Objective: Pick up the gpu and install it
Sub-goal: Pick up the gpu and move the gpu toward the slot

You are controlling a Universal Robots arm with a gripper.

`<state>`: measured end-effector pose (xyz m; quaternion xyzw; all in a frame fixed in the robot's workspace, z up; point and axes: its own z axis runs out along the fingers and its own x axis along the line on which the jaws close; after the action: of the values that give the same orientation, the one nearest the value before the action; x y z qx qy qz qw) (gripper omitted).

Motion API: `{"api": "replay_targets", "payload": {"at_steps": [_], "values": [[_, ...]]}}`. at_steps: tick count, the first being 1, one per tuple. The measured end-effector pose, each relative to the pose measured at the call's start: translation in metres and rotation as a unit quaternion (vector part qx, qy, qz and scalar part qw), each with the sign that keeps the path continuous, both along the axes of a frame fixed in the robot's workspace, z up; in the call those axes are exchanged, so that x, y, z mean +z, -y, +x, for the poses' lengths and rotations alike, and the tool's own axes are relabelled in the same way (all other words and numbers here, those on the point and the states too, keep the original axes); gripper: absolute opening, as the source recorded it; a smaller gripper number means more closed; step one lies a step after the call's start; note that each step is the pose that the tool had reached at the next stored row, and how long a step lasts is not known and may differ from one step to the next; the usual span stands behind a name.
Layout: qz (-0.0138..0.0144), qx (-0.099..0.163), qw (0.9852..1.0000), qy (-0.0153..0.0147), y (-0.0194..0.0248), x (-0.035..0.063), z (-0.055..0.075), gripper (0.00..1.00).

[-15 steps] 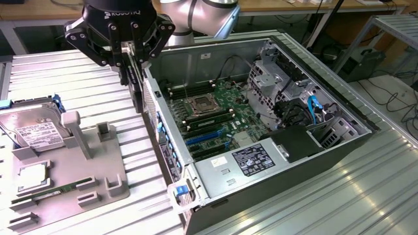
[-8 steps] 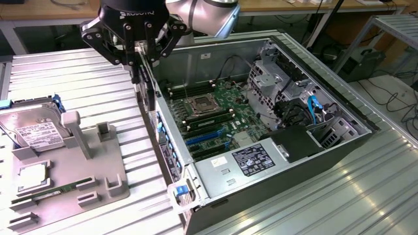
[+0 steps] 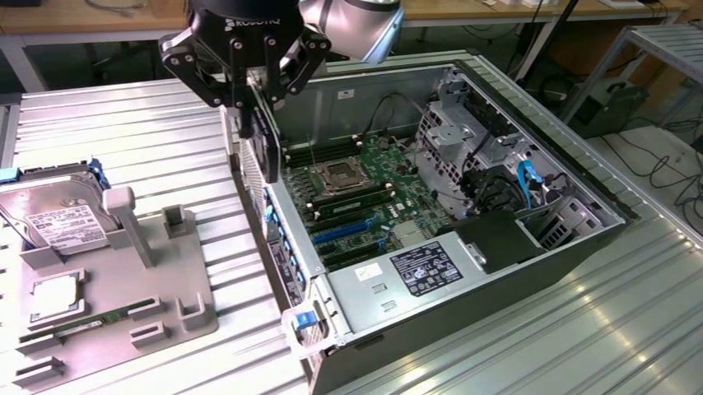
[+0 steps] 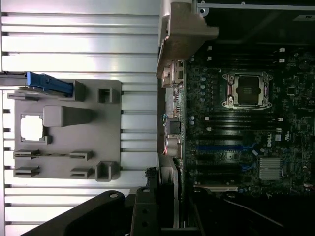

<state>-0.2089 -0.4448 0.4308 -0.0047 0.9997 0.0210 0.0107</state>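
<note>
claw point(image 3: 255, 105) clamped on gpu point(image 3: 259, 130), card edge-on, upper left of exterior view, over open computer case point(image 3: 351, 103) rear wall, grey tray point(image 3: 104, 276) lower left

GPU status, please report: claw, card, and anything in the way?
Claw shut on gpu, card held on edge. Hangs at case wall, not yet in a slot. Wall close below card.

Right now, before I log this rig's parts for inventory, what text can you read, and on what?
"ROBOTIQ", partly cut off: on the gripper holding the gpu.
"DELL": on the motherboard.
power supply label: too small to read.
hard drive label: too small to read.
</note>
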Motion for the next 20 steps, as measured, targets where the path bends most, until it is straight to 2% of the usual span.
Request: {"api": "replay_targets", "payload": {"at_steps": [10, 20], "values": [[0.0000, 0.000, 1.0000, 0.0003, 0.0000, -0.0014, 0.013, 0.28], [0.0000, 0.013, 0.9999, 0.0006, -0.0006, -0.0037, 0.020, 0.28]]}}
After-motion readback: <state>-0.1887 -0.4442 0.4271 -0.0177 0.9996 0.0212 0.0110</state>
